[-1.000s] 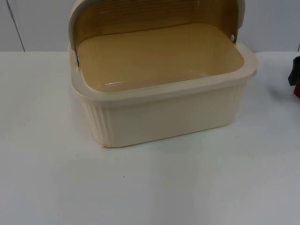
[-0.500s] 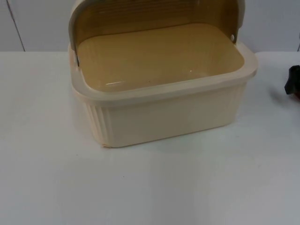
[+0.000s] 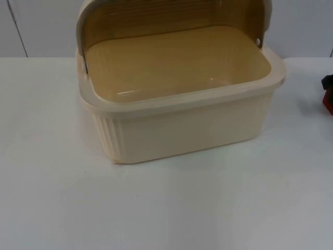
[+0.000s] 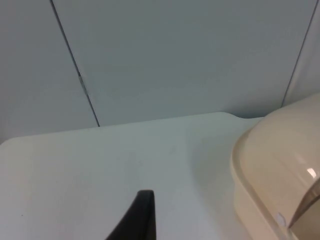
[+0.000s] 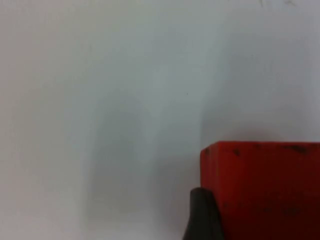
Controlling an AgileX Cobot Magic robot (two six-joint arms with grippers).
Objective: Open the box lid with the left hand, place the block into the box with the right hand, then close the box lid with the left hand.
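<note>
Standing open already, the cream ribbed plastic box (image 3: 182, 112) is empty; right end effector (image 5: 212, 212) at the red cube block (image 5: 262, 187), grip unclear; left end effector (image 4: 135, 220) waits beside the box, grip unclear.

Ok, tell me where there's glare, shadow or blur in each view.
Top view: small glints on the box's inner floor, soft shadow beneath it. Left wrist view: a bright glint on the lid. Right wrist view: the block and fingertip look soft, faint shadow on the table.
</note>
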